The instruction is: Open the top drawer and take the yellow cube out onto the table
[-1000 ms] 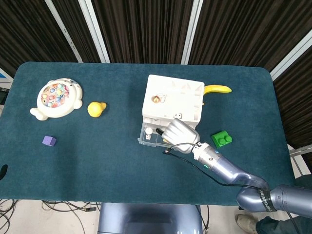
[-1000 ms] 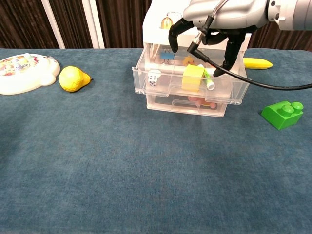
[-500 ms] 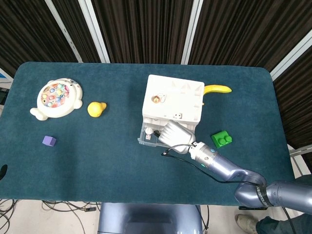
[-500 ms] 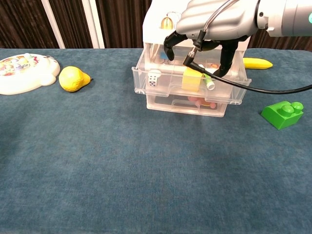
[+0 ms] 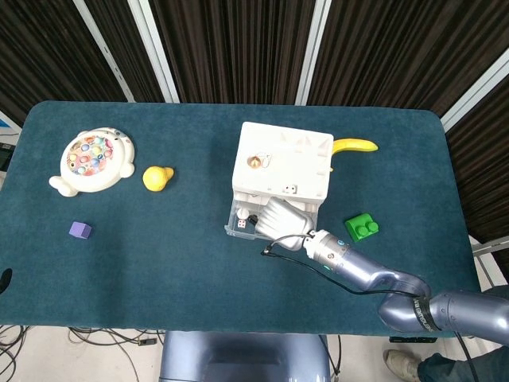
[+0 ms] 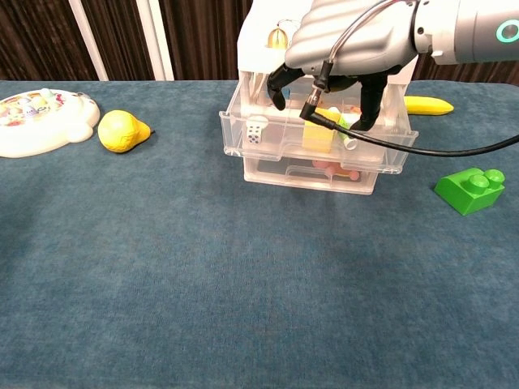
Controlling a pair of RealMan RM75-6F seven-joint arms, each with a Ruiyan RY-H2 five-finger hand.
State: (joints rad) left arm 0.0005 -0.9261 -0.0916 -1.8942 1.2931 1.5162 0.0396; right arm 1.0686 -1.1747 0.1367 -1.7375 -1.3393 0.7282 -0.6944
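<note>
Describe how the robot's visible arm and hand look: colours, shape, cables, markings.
The right hand has a ribbed silver shell and black fingers. A black cable loops from it. The right arm is glossy silver-blue tubing with small teal lights. The left is out of view.

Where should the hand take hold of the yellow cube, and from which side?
Probably by two opposite flat faces of the yellow cube, coming from above: it stands in the open top drawer, whose walls block the sides. The right hand hangs over it.
</note>
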